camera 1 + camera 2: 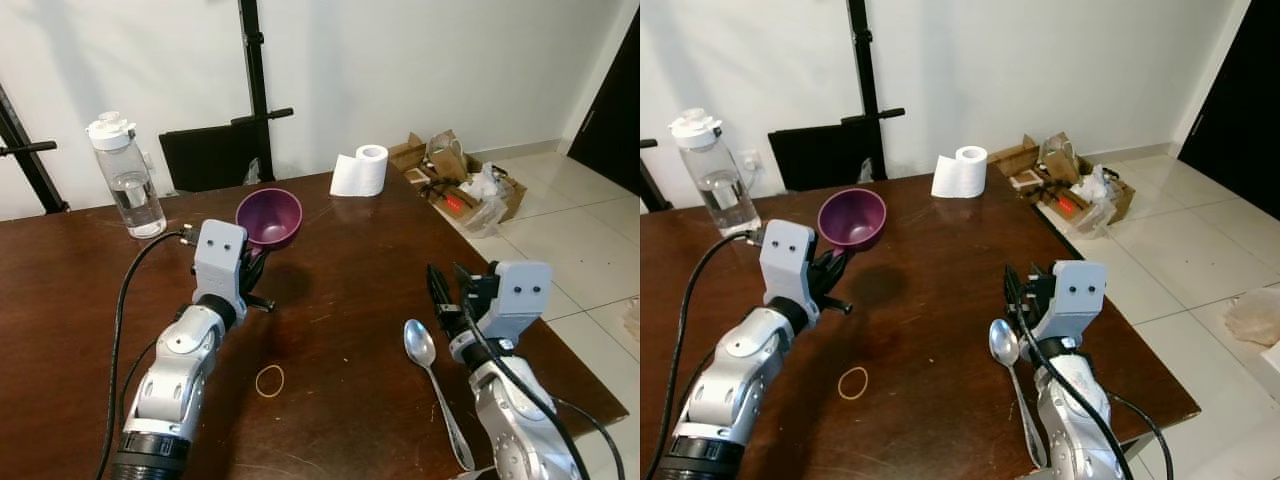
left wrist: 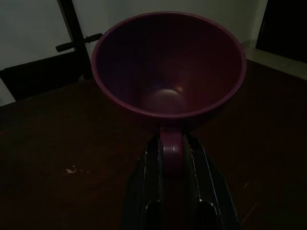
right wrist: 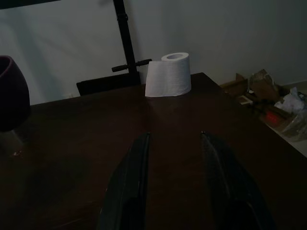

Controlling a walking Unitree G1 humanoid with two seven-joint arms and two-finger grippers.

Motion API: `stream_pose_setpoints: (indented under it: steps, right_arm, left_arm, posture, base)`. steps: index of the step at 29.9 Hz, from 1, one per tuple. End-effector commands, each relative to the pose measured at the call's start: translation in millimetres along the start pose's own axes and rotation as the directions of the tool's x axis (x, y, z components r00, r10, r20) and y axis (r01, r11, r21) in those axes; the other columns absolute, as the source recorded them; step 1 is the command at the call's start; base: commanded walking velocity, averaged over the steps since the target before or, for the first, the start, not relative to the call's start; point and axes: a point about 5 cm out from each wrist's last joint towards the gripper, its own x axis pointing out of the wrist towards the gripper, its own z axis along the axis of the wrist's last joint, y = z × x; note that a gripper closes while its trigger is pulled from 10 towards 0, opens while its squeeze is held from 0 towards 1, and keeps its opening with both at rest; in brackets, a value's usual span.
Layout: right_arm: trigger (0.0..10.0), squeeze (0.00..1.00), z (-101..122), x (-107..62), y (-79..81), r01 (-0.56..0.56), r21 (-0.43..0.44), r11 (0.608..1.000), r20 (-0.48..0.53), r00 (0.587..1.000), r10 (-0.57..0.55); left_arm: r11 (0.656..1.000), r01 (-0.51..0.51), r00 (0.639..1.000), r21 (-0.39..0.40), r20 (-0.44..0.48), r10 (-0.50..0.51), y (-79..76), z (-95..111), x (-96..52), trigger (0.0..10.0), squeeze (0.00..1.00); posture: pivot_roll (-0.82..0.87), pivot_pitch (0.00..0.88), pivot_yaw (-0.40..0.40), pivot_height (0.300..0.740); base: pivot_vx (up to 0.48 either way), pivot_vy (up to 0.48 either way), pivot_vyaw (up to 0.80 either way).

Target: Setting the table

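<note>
Above table [image 1: 350, 260], left claw [image 2: 171, 158] gripping purple cup [image 1: 269, 218]

A dark wooden bench [image 1: 350, 290] stands against a white wall [image 1: 420, 60]. Behind the bench a black pole [image 1: 254, 70] rises along the wall above a black chair back [image 1: 205, 155]. Right of the bench lies pale tiled floor [image 1: 560, 230], with a cluttered cardboard box [image 1: 465, 185] and a dark door [image 1: 612, 100] beyond.

Hidden and cut-off parts

The left gripper [image 1: 252, 268] fingertips show beside its own grey wrist housing in the head views. The purple cup [image 2: 168, 72] handle is partly covered by the fingers [image 2: 152, 163]. The spoon [image 1: 436, 385] handle end is in view beside the right arm.
</note>
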Motion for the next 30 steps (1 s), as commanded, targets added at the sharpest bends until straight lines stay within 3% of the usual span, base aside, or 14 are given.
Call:
stream_pose_setpoints:
  steps: [1, 30]
  right_arm:
    - [10.0, 0.00, -4.8, -1.7, 0.4, -0.003, 0.002, 1.000, -0.018, 1.000, 0.003]
    - [10.0, 0.00, -6.0, -1.2, 1.0, -0.018, 0.003, 1.000, -0.023, 1.000, 0.018]
  left_arm:
    - [1.000, -0.003, 1.000, -0.004, -0.007, 0.003, -0.3, -1.8, -2.6, 10.0, 0.00]
    - [1.000, -0.005, 1.000, -0.004, -0.018, 0.005, -0.2, -2.9, -1.0, 10.0, 0.00]
  posture:
    - [-0.07, 0.057, 0.102, 0.740]
    - [-0.08, 0.054, 0.107, 0.740]
  base:
    - [0.000, 0.000, 0.00]
    - [-0.275, 0.000, 0.00]
